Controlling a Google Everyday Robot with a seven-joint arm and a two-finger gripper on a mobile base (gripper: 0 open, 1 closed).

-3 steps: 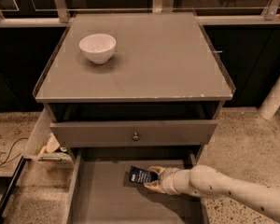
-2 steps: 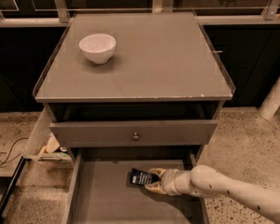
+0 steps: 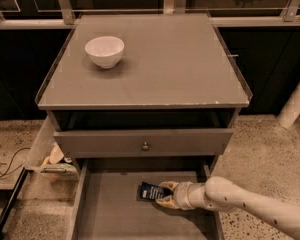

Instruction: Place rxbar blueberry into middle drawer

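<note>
The middle drawer (image 3: 115, 214) is pulled out at the bottom of the view, its bare gray floor showing. The rxbar blueberry (image 3: 150, 191), a small dark navy bar with white print, is over the drawer floor near its back, right of centre. My gripper (image 3: 166, 192) reaches in from the right, inside the drawer, and is opening around the bar's right end. I cannot tell whether the bar touches the floor.
A white bowl (image 3: 104, 50) stands on the cabinet top (image 3: 180, 64) at the back left. A closed drawer front with a round knob (image 3: 145, 146) sits just above the open drawer. A side bin (image 3: 47, 154) hangs at the left. A white post (image 3: 295, 104) stands at the right.
My arm has moved down slightly. The bar and gripper stay at nearly the same spot inside the drawer.
</note>
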